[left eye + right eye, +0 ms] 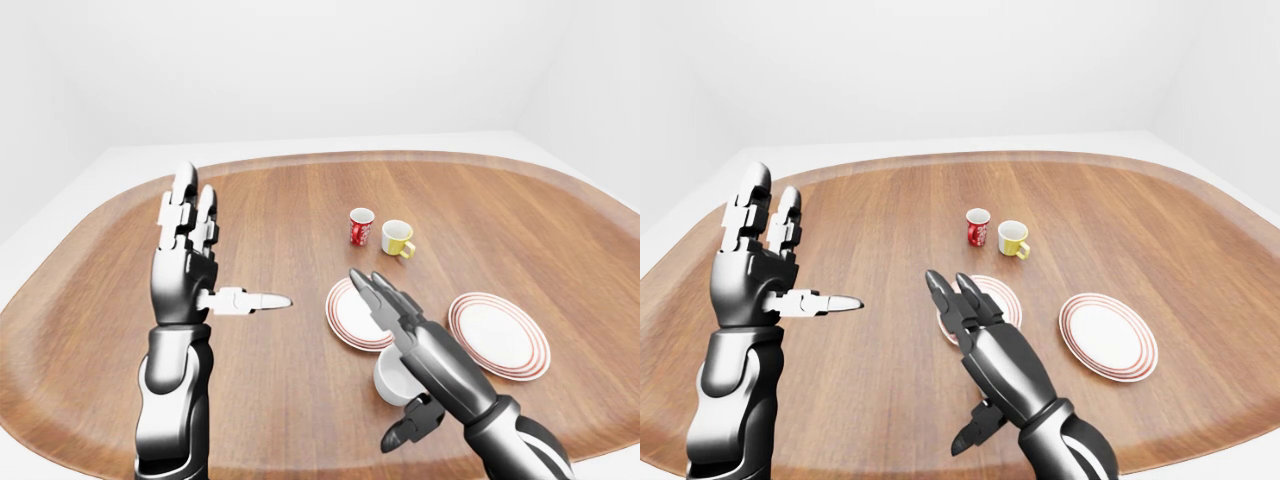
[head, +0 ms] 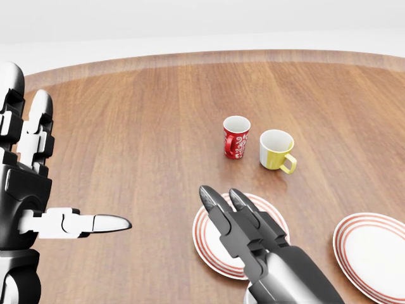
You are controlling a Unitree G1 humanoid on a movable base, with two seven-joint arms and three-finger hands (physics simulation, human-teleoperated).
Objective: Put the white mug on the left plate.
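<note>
- Wood-brown table [image 1: 290, 420] fills the left-eye view; the white mug [image 1: 393, 380] sits at 5 o'clock, under the right hand [image 1: 400, 320], whose fingers are spread, touching nothing. Left plate [image 1: 345, 315] lies just above.
- Head view: left hand [image 2: 35, 190] at 9 o'clock, fingers splayed; bare wood between both hands.
- Right-eye view: right plate [image 1: 1108, 338] near the table's 4 o'clock edge.

Glossy black left hand [image 1: 185, 280] with black segmented fingers [image 1: 181, 200] and white thumb, gunmetal right hand [image 1: 400, 325] with black tapered fingers, jointed metallic forearms [image 1: 172, 400]
</note>
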